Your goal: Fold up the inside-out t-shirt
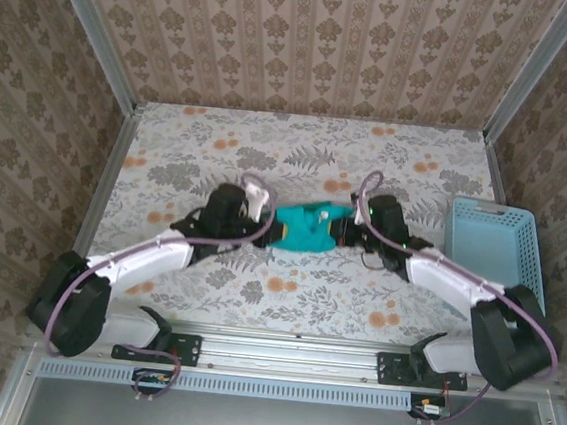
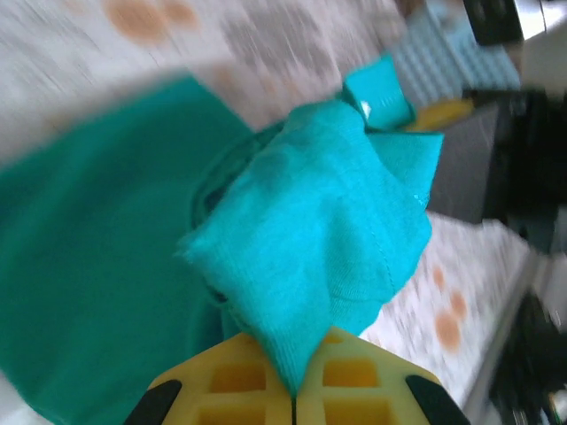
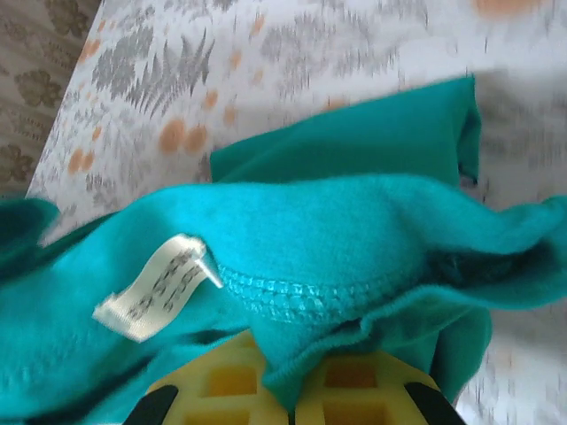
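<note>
So my left pincer (image 2: 294, 394), bottom of its wrist frame, is clenched on a bunched fold of the teal t-shirt (image 2: 310, 239), which piles up toward the upper right. My right pincer (image 3: 292, 403) is clamped on a stitched hem, and the little white tag (image 3: 159, 288) pokes out at the lower left. From overhead the t-shirt is a crumpled wad mid-frame, strung between both pincers over the flowery desk (image 1: 299, 154). Can't tell if it's lifted clear. A light-blue basket (image 1: 491, 248) sits at the right edge, well apart.
</note>
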